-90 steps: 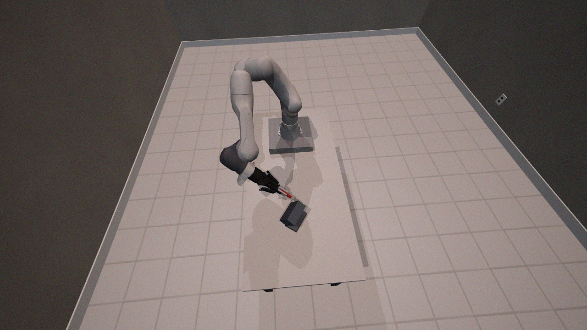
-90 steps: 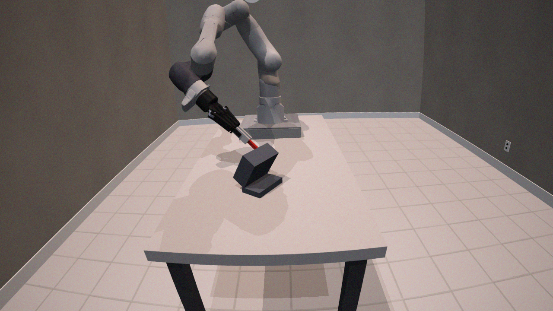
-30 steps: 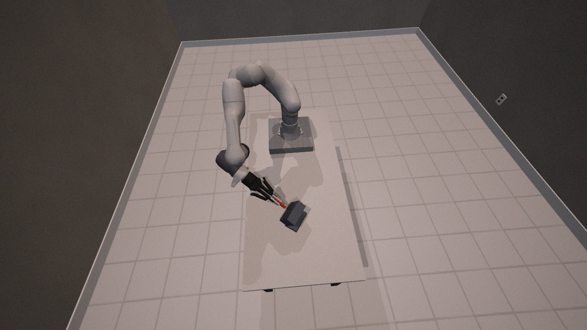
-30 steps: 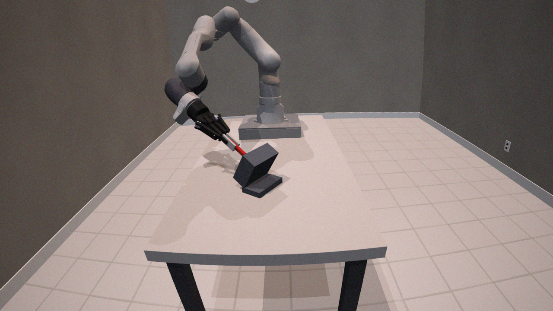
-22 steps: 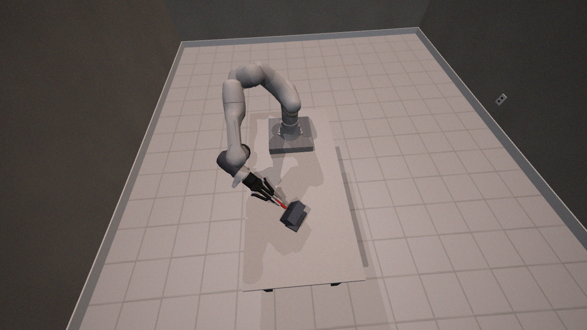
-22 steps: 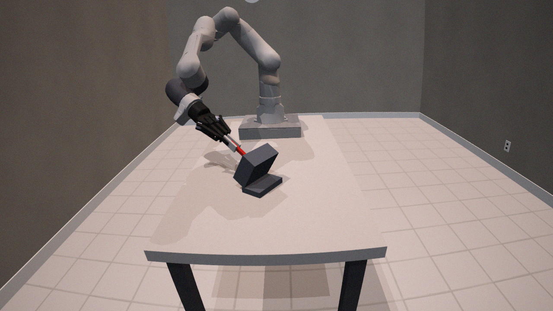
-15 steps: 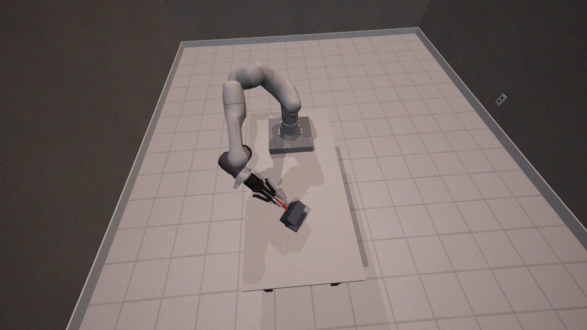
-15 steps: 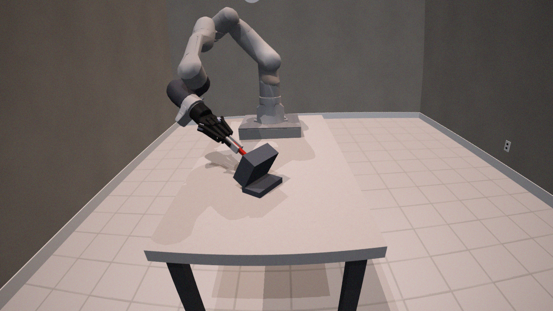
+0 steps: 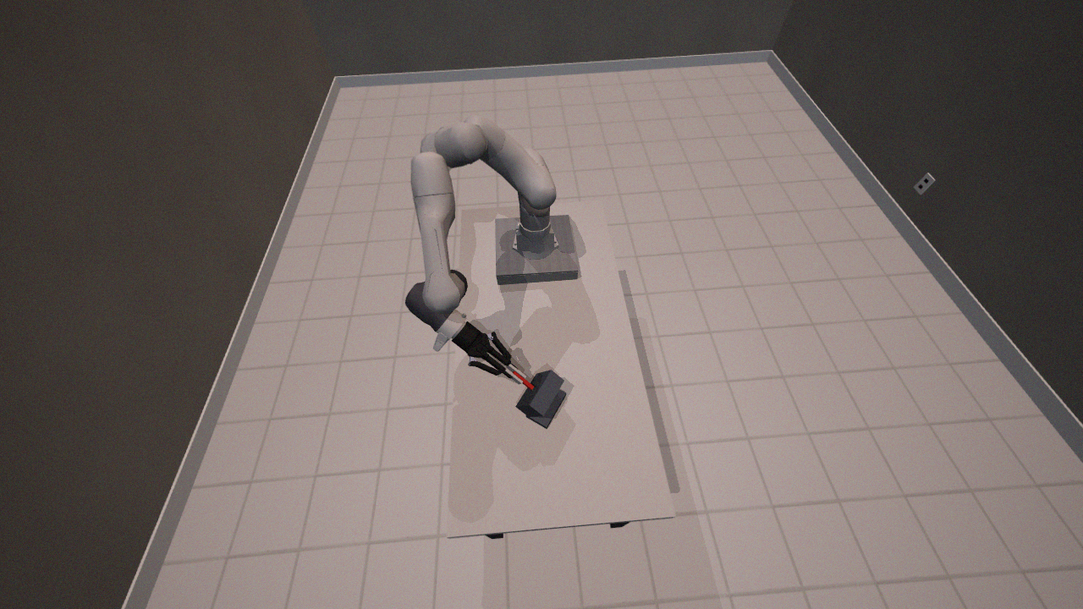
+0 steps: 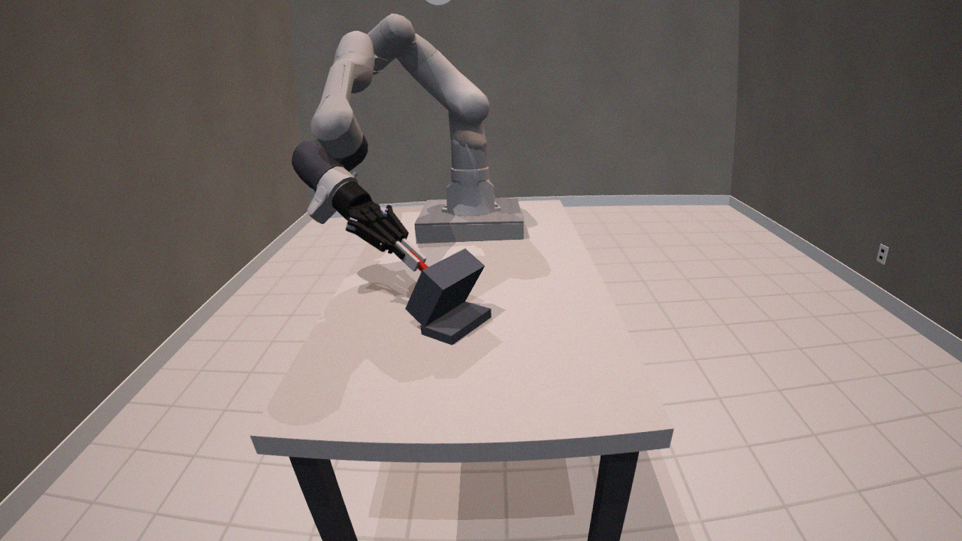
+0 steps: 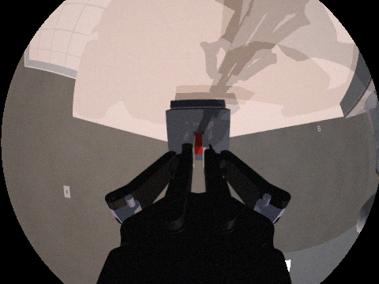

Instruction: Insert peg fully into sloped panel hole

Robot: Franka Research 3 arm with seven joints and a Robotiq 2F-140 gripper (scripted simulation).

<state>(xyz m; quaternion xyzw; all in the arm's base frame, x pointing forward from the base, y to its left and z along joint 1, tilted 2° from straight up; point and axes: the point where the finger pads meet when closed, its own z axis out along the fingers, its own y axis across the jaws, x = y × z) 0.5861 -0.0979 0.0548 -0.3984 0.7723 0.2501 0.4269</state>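
A dark grey sloped panel block [image 10: 445,288] stands on a flat grey base on the table; it also shows in the top view [image 9: 543,398] and in the wrist view [image 11: 198,126]. My gripper [image 10: 405,252] is tilted down towards the panel's sloped face and is shut on a thin red peg. The peg's red end [image 9: 525,381] meets the panel face at the hole. In the wrist view the red peg [image 11: 198,144] sits between my fingertips, right against the panel. The hole itself is hidden by the peg.
The arm's grey base plate [image 10: 468,224] stands at the far end of the table. The table's left edge [image 9: 454,424] runs well away from the panel. Tiled floor lies around the table.
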